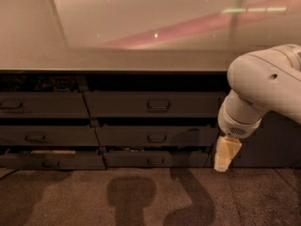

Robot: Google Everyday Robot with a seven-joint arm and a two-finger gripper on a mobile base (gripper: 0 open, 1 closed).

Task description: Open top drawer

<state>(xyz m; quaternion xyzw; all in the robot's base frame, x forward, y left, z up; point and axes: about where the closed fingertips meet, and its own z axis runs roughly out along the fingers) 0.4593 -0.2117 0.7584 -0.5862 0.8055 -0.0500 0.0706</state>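
Obs., camera view. Your gripper (226, 155) hangs low at the right of the cabinet. It is a pale cream piece pointing down and tilted slightly towards picture-left, under the white arm (263, 88) that comes in from the right edge. You cannot tell whether it is spread or pressed together, because it reads as one pale block. Nothing is seen held in it.

The top drawer (122, 105) lies up and to picture-left of the gripper. Its dark grey front runs wide under the countertop (117, 60). Its small loop handle (158, 105) sits at centre, well apart from the gripper, above it and to picture-left. A dark gap shows between the front's upper edge and the countertop. How far the front stands out cannot be judged from this angle.

- Middle drawer (127, 136): its right end is just up and picture-left of the gripper.
- Bottom drawer (136, 158): level with the gripper and beside it on picture-left. Contact with the gripper cannot be told.
- Left-hand drawer stack (42, 105): far to picture-left of the gripper.
- Dark side panel (277, 145): behind the gripper, to picture-right.
- Speckled floor (70, 197): below the gripper, with a rounded shadow (129, 194) down and to picture-left of it.
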